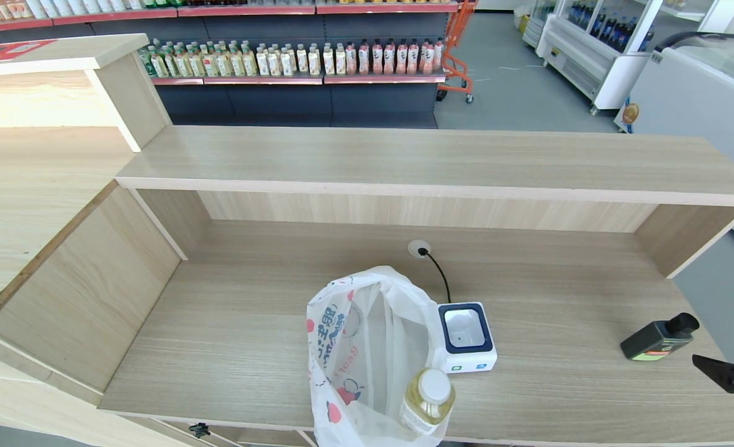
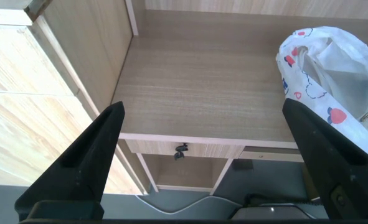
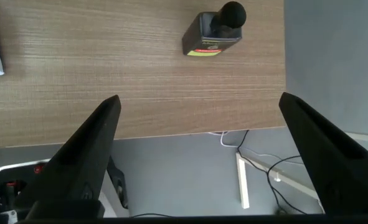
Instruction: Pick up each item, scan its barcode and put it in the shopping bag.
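Observation:
A white printed shopping bag (image 1: 367,347) stands open near the counter's front edge, and it also appears in the left wrist view (image 2: 333,74). A yellowish bottle with a white cap (image 1: 428,400) stands inside the bag at its front right. The white and blue barcode scanner (image 1: 464,335) sits just right of the bag. A dark green bottle with a black cap (image 1: 657,338) stands upright at the counter's right end. My right gripper (image 3: 202,158) is open, hanging off the front edge short of that bottle (image 3: 215,34). My left gripper (image 2: 202,168) is open and empty, off the front edge left of the bag.
A black cable runs from the scanner to a grommet (image 1: 419,248) at the back. A raised shelf (image 1: 441,161) and side walls enclose the counter (image 1: 230,323). A drawer key (image 2: 181,151) sticks out below the front edge. Store shelves with bottles stand far behind.

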You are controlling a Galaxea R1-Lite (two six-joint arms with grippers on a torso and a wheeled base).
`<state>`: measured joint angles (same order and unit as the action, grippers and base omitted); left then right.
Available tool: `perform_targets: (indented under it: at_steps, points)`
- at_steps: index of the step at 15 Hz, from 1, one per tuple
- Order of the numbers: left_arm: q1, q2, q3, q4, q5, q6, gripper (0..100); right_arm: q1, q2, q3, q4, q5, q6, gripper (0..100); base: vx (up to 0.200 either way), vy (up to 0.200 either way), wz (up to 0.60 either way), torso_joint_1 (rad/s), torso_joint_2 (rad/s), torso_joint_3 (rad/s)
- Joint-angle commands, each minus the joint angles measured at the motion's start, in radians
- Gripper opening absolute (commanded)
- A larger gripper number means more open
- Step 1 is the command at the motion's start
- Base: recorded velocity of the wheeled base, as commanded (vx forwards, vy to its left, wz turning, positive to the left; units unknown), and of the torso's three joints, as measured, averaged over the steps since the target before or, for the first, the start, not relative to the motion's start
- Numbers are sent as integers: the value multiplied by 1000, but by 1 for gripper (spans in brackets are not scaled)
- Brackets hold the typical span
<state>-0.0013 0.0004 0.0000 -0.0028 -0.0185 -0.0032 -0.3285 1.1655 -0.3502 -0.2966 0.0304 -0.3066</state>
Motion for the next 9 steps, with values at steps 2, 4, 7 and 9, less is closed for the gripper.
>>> perform_targets:
  at_steps: [2,4,7,9]
  points:
    - [0,0,0,0,0,-3,100,-3,-17,5,4,-3,-2,100,0,0,0,0,0,0]
    - [1,0,0,0,0,-1,100,-24,-20,7,5,-7,-32,100,0,-100,0,1,-1,1]
    - [1,0,0,0,0,2,100,-46,-18,33,5,-3,-74,100,0,-200,0,1,7,2]
    - [0,0,0,0,0,-1,100,-44,-18,43,4,0,-77,100,0,-200,0,10,0,-2]
